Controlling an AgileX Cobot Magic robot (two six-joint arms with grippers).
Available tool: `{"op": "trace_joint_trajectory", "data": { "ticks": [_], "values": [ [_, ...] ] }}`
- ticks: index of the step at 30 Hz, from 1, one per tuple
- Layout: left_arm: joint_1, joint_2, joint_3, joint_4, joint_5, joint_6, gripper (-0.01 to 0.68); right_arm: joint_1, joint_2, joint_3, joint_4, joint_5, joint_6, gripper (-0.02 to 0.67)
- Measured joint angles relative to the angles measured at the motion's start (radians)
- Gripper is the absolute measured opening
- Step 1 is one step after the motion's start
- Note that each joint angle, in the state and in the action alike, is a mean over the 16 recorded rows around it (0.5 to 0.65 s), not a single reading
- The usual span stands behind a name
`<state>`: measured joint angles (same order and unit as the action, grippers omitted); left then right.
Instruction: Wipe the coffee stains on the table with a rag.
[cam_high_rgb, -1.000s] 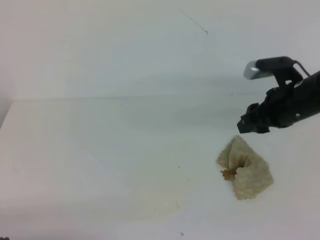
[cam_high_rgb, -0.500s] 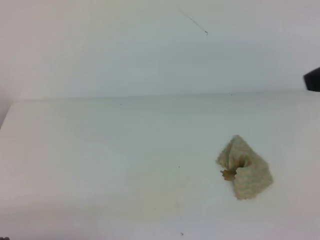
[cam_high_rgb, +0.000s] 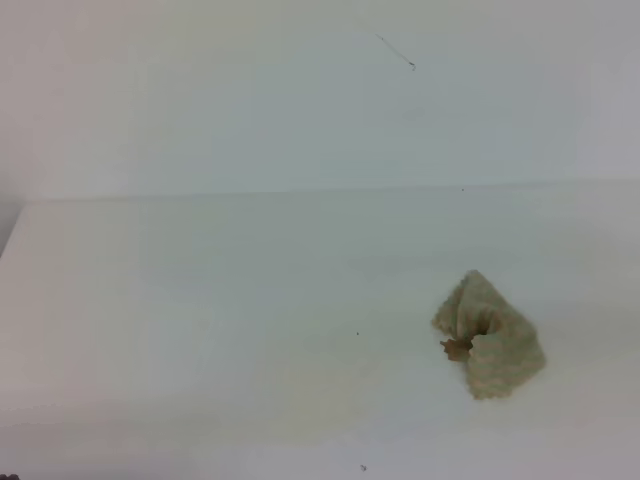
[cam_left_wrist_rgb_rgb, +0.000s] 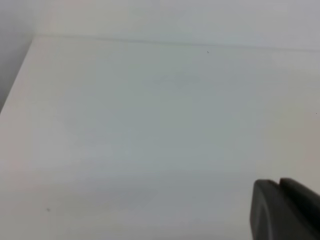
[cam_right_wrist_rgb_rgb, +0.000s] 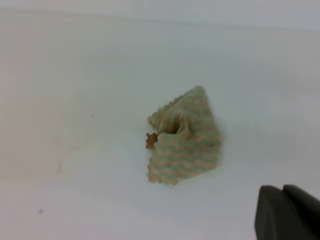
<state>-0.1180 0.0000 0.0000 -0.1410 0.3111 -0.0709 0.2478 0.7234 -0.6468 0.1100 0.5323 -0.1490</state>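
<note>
Rag (cam_right_wrist_rgb_rgb: 184, 137) sits bunched on the table (cam_right_wrist_rgb_rgb: 75, 75), up and left of the right gripper (cam_right_wrist_rgb_rgb: 286, 212), well apart from it. Not held by anything. The right gripper shows only as a dark tip at the bottom-right corner of its wrist view; jaws clenched together, nothing between them. The left gripper (cam_left_wrist_rgb_rgb: 285, 210) is the same kind of dark corner in its own view; cannot tell if its jaws are apart or together. It has only bare table ahead of it, no rag or stain in sight.

Progress, as a judgement: nearly done. The only brown left is a small corner of the rag itself, poking out at its left edge. No big puddle visible anywhere; the rag may be hiding some. A very faint tint on the table further left of the rag, too weak to call. What's left: check under the rag.

Surface: plain white, smooth, matte, a few tiny dark specks. Behind it a plain pale wall (cam_high_rgb: 300, 100) with one thin dark mark high up. Neither arm appears in the high view.
</note>
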Motion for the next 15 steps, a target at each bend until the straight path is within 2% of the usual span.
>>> {"op": "trace_joint_trajectory", "data": {
  "ticks": [5, 15],
  "values": [
    [0.000, 0.000, 0.000, 0.000, 0.000, 0.000, -0.002, 0.000, -0.052, 0.078, -0.005, -0.024, -0.003, 0.003],
    [0.000, 0.000, 0.000, 0.000, 0.000, 0.000, -0.002, -0.001, -0.063, 0.092, -0.011, -0.023, -0.028, 0.001]
  ]
}}
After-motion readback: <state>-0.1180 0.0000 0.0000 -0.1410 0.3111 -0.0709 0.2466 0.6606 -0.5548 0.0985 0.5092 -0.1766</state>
